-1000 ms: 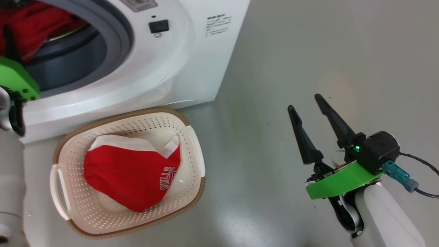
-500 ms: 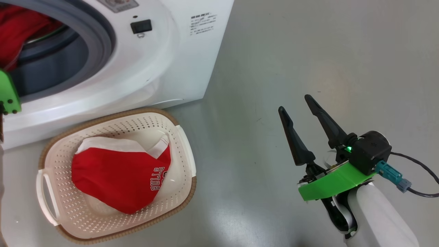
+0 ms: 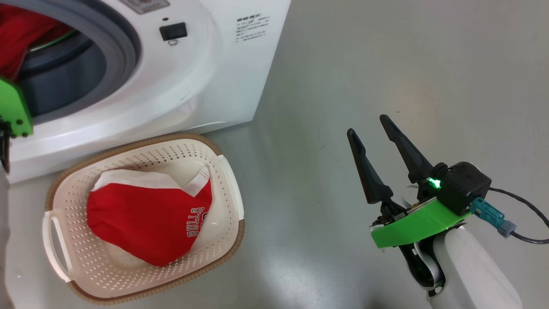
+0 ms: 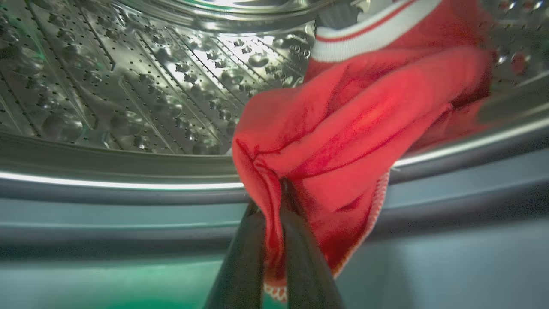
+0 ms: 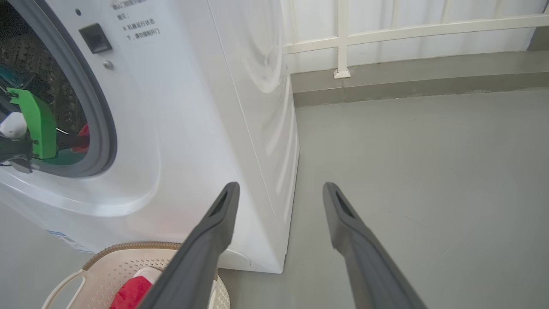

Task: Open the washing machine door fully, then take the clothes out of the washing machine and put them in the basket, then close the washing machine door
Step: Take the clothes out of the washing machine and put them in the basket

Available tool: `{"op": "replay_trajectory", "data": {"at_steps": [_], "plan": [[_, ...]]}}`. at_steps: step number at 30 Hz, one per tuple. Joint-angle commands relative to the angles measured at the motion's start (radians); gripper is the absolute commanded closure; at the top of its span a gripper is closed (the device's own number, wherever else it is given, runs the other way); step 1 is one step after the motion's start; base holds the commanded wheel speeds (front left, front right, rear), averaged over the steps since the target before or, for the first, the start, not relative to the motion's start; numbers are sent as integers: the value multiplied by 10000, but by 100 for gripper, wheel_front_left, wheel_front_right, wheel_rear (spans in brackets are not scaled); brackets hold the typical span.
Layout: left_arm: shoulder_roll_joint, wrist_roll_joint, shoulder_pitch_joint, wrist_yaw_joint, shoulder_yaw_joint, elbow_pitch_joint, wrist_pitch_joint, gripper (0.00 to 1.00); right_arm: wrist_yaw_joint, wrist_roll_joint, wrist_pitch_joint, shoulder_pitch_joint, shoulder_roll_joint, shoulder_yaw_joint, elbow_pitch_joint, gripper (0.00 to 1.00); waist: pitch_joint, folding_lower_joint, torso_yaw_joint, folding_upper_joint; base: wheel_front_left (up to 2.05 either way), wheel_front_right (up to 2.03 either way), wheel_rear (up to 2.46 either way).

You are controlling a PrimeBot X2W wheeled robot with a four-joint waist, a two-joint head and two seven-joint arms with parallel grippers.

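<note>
The white washing machine stands open at the upper left; its door is out of view. In the left wrist view my left gripper is shut on a fold of a red garment with white trim, at the lip of the steel drum. In the head view the red clothes show inside the drum, above that gripper's green mount. The cream basket sits on the floor in front of the machine and holds a red and white garment. My right gripper hangs open and empty over the floor to the right.
Grey floor stretches to the right of the machine. In the right wrist view a white railing and a low kerb run along the back, behind the machine's side. A cable trails from my right wrist.
My left gripper has shut on the red garment in the drum. The head camera has shifted, so the whole picture slid left. The right arm has kept its pose.
</note>
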Motion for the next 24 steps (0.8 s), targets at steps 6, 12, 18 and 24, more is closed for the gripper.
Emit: {"op": "replay_trajectory", "data": {"at_steps": [6,12,18,24], "plan": [[158,-985,278,-399,753,-494,-1328,100,63,32,-65,-17,41,140,-231,0,-53,0,105,0,0,0,0],[10,-1462,610,-758,1025,-865,-2399,100,63,-8,-65,10,29,110,-196,0,-187,0,244,0,0,0,0],[-270,-1843,1210,-1051,1202,-1557,-2783,100,63,-36,-65,95,-39,30,-164,0,-446,0,450,0,0,0,0],[-523,-2165,2091,-1250,1489,-3184,-2826,100,63,-37,-65,138,-109,37,-129,0,-731,0,672,0,0,0,0]]}}
